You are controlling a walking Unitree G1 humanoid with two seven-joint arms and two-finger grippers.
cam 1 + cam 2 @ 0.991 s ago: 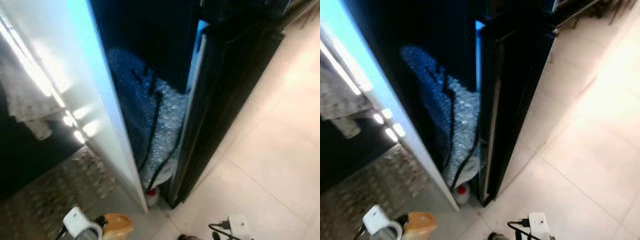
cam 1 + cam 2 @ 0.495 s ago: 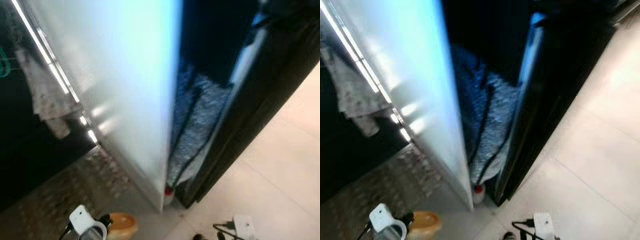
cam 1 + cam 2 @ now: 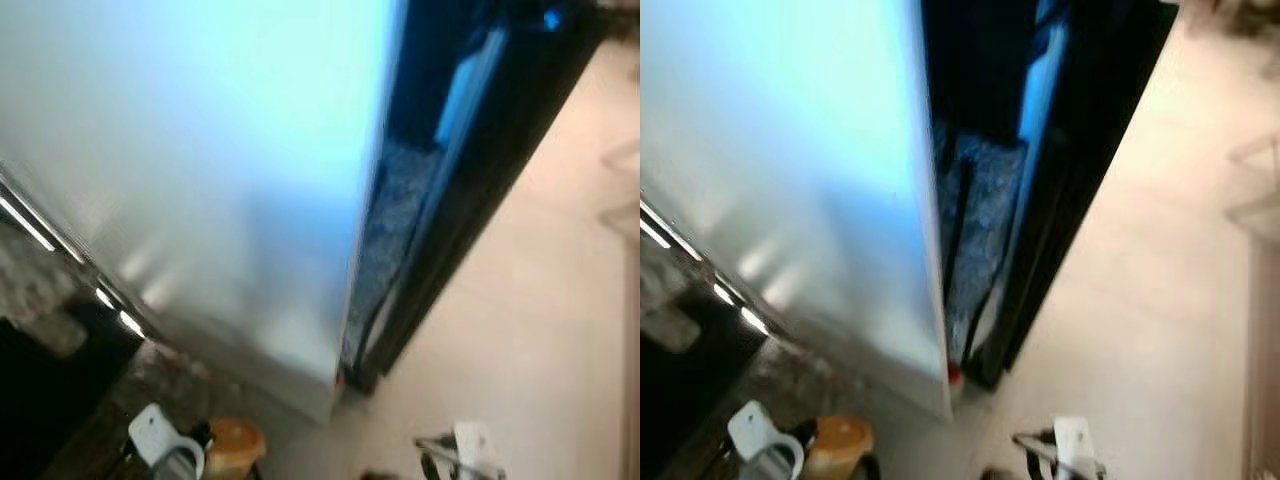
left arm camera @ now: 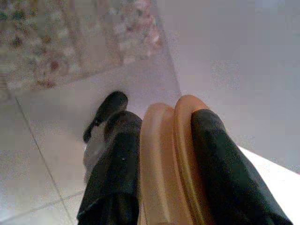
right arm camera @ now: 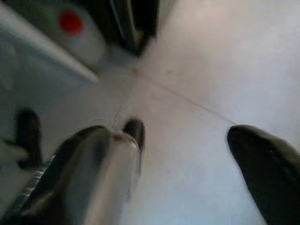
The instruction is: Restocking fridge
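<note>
the head views are blurred; the fridge door [image 3: 200, 180] hides most of the dark gap [image 3: 985, 200], narrower in view than a second ago, as the camera has swung. the left gripper [image 4: 161, 154] pinches a tan object [image 4: 171, 159], perhaps a lid. the right gripper [image 5: 183, 140] hangs low with fingers spread over the floor [image 5: 211, 70].

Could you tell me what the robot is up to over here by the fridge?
The robot stands on the tiled floor before a white fridge door that leaves a narrow dark gap. Its left pincer is shut on a tan, rounded object, held low. The right pincer hangs open above the floor, near a bottle with a red cap.
</note>
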